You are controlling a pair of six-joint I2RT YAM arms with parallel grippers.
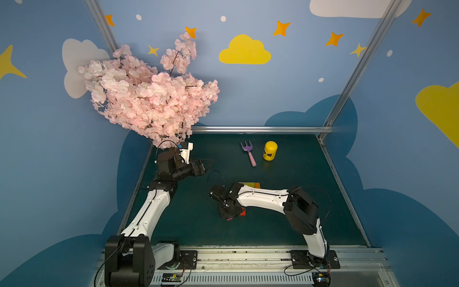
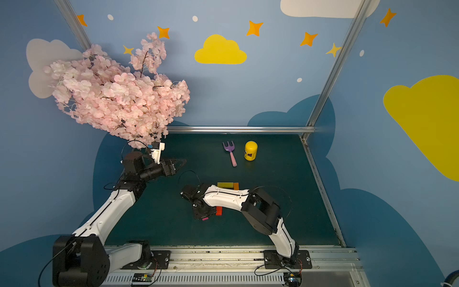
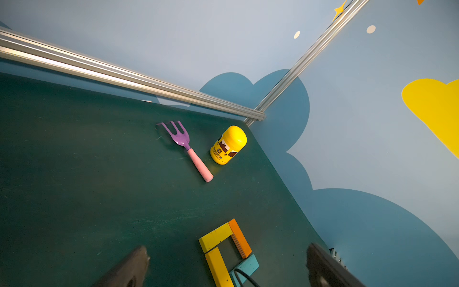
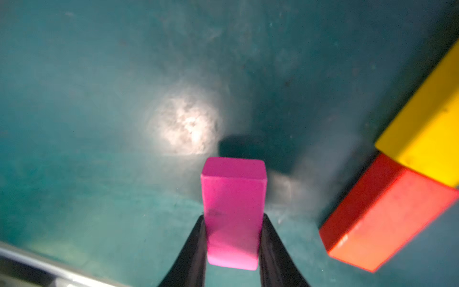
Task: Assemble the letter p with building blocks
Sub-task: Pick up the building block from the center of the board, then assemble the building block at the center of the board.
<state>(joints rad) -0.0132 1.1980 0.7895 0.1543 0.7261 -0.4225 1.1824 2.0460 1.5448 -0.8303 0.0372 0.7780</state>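
Near the middle of the table [image 1: 188, 223], the letter p [image 1: 249, 184] lies part-built. My left wrist view shows its square loop: a yellow block [image 3: 215, 237], an orange block [image 3: 239, 238], a teal block [image 3: 249, 266] and a second yellow block [image 3: 218, 268], meeting at the corners around a bare patch of table. A red block [image 4: 387, 218] butts end to end against one of the yellow pieces and starts the stem toward the near edge. Just beside the red block, on its left-edge side and not touching it, is the magenta block [image 4: 233, 213]. My right gripper [image 4: 233, 218] is clamped on it, with one dark finger pressed to each long side. I cannot tell whether the block rests on the table or is lifted. My left gripper [image 3: 228, 249] hangs over the table nearer the left edge, spread wide with nothing in it. Toward the far edge lies a purple toy fork [image 1: 248, 152] with a pink handle. A yellow jar [image 1: 270, 150] stands just beside it on the right-edge side. A pink blossom tree [image 1: 149, 99] fills the far left corner.
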